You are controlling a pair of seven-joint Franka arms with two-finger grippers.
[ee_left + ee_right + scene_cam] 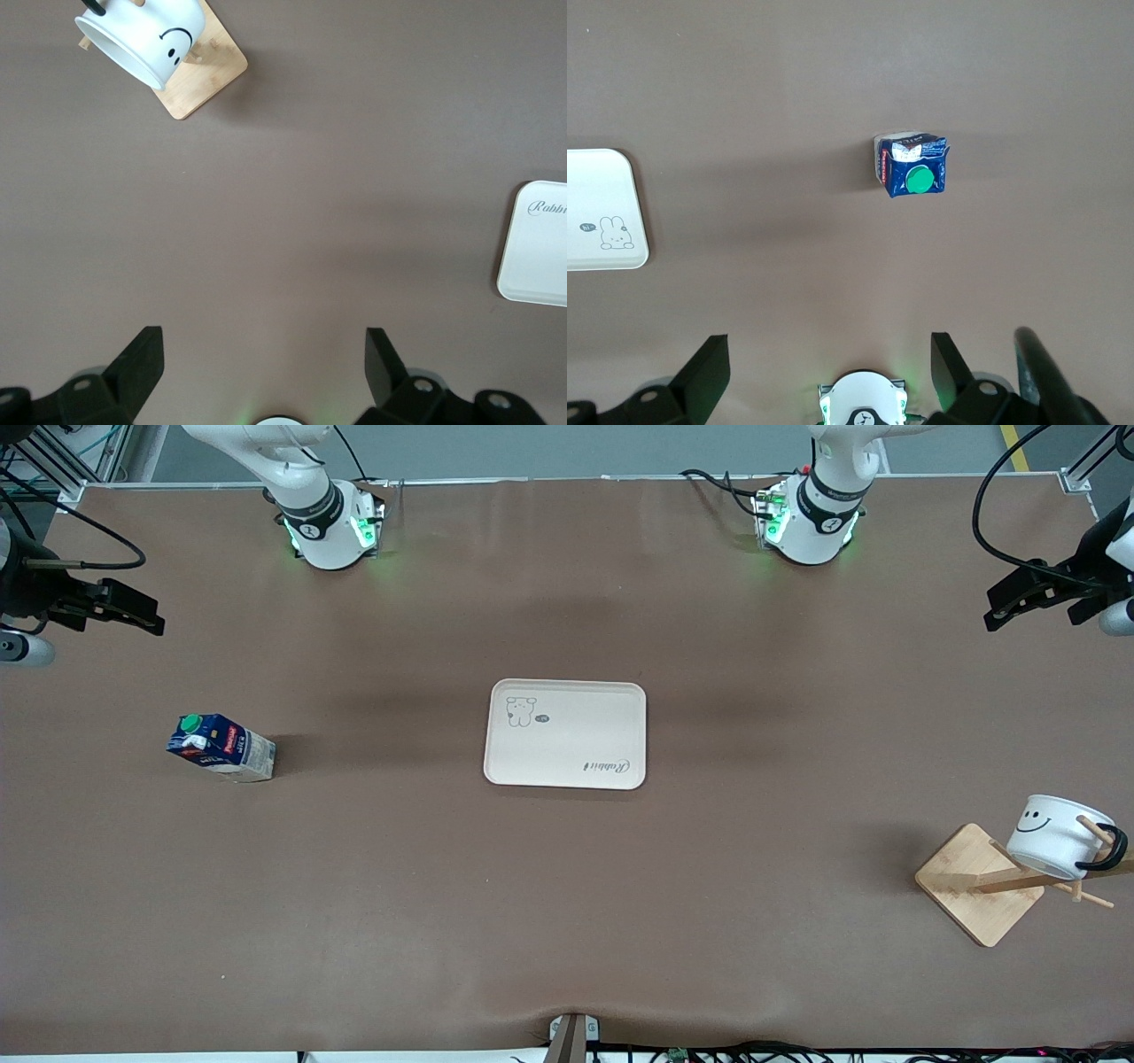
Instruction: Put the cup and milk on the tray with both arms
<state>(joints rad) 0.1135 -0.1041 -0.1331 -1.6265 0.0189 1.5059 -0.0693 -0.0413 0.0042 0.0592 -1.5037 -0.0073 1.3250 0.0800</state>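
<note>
The cream tray [567,772] lies bare in the middle of the table; one edge shows in the left wrist view [537,257] and a corner in the right wrist view [602,190]. The milk [221,746] [914,166] stands upright toward the right arm's end. The cup [1050,833] [146,40] hangs tilted on a peg of a wooden rack toward the left arm's end. My left gripper [997,614] [264,341] hovers open and empty over that end of the table. My right gripper [152,618] [829,345] hovers open and empty over the other end.
The wooden rack's square base [966,877] [208,75] stands near the table's corner under the cup. Both arm bases [332,531] [811,522] glow green along the table's edge farthest from the front camera. A small bracket [571,1032] sits at the nearest edge.
</note>
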